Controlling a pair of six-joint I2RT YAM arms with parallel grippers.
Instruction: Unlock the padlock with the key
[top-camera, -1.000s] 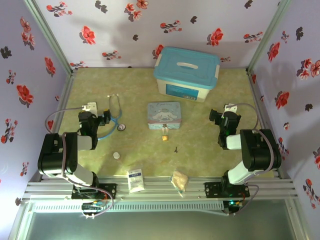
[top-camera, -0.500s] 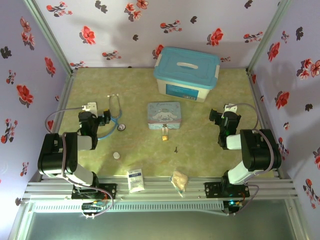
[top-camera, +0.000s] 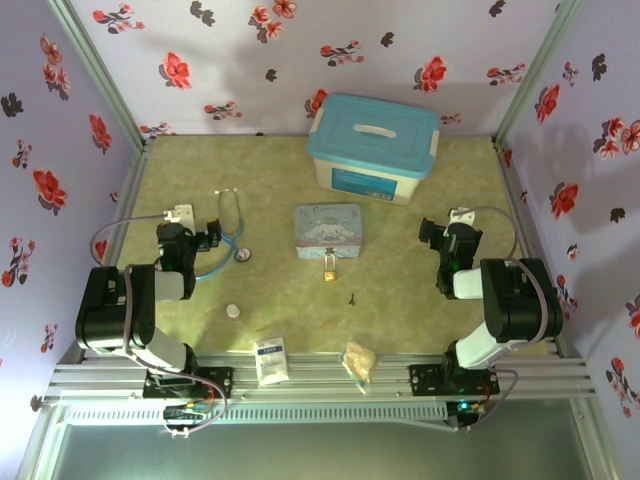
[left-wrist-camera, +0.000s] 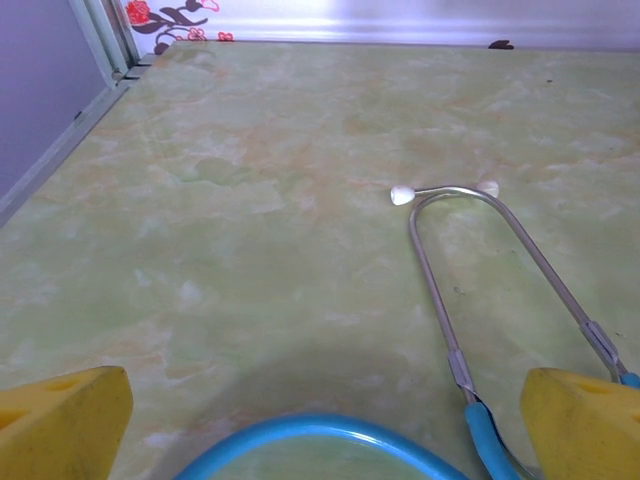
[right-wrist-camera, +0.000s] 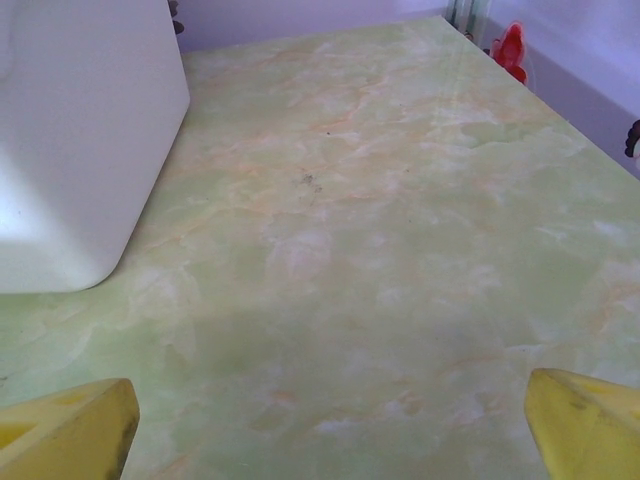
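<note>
Lying on the green marbled tabletop (top-camera: 270, 290), the small brass-gold padlock with a thin silver shackle (top-camera: 329, 270) sat just in front of the pale blue rectangular cartoon tin (top-camera: 327, 230), shackle end toward the tin. Whether they touched could not be told. The tiny dark metal key (top-camera: 352, 298) lay on bare table near the padlock, a bit to its right and closer to the arm bases, apart from it. Nothing held either one.

The left gripper (top-camera: 213, 238) sat low at the table's left side, jaws spread wide and empty. In the left wrist view its yellow fingertips (left-wrist-camera: 60, 420) showed at both bottom corners. The stethoscope with blue tubing and silver metal ear arms (left-wrist-camera: 440, 290) lay ahead, and its blue tube curved between the pads, unpinched.

The right gripper (top-camera: 432, 238) sat low at the right side, well apart from padlock and key, jaws also wide and empty. Its yellow fingertips (right-wrist-camera: 65, 425) framed bare table in the right wrist view.

A white plastic storage box with a turquoise lid (top-camera: 373, 148) stood behind the tin near the back wall. A small round white disc (top-camera: 233, 311) lay near the left arm. A flat white packet (top-camera: 270, 361) and a tan crinkled packet (top-camera: 359, 360) lay at the near edge.
</note>
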